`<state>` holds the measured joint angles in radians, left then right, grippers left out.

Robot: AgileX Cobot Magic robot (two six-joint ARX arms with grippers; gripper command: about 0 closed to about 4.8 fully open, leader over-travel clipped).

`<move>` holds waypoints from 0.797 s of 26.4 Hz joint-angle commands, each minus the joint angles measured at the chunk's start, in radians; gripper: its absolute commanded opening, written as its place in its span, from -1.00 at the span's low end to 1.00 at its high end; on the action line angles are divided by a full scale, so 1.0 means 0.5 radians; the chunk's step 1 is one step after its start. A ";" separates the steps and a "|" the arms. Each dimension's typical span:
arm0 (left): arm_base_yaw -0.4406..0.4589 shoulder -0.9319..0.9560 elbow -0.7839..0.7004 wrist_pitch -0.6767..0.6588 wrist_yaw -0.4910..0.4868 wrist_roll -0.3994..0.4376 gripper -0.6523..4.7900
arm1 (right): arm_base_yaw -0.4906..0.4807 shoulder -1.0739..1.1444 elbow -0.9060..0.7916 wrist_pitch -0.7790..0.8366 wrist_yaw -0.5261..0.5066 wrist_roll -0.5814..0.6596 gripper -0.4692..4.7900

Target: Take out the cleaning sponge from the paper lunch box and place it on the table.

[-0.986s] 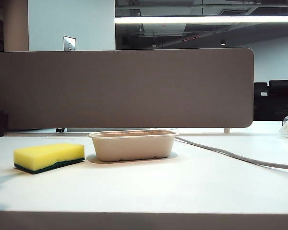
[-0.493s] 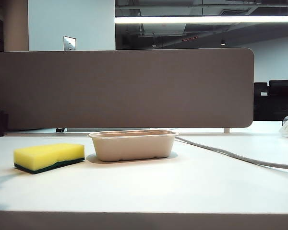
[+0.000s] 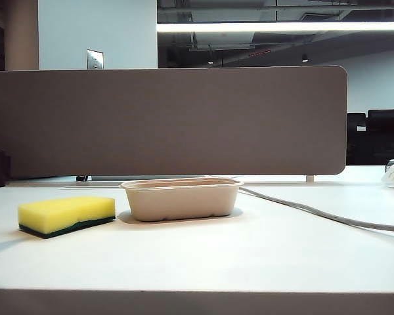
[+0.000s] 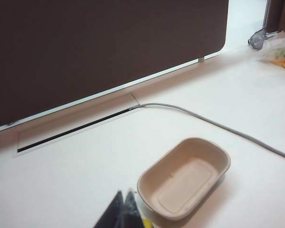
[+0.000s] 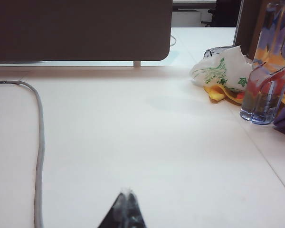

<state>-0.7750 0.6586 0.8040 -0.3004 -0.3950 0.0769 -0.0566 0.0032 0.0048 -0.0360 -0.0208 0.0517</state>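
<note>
Sponge (image 3: pixel 66 215) lay flat on the bench (image 3: pixel 249 256), green side down, just beside the lunch box (image 3: pixel 182 199) and apart from it, so the placement looked done. Box sat empty in the left wrist view, nothing left to lift. Left gripper (image 4: pixel 125 205) hung above the bench near the box, jaws closed on nothing; right gripper (image 5: pixel 128 197) hovered over bare bench near the cable (image 5: pixel 39 142), jaws also closed and empty.

yellow-and-green cleaning sponge (image 3: pixel 66 216), beige paper lunch box (image 3: pixel 182 199), white table (image 3: pixel 249 256)
</note>
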 commanded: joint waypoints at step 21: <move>1.250 -0.407 0.005 0.034 0.410 -0.005 -0.78 | 0.021 0.002 0.002 0.025 -0.002 0.000 -0.84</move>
<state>-0.1631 0.4736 0.8047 -0.2958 -0.1898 0.0765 -0.0475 0.0032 0.0048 -0.0357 -0.0219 0.0517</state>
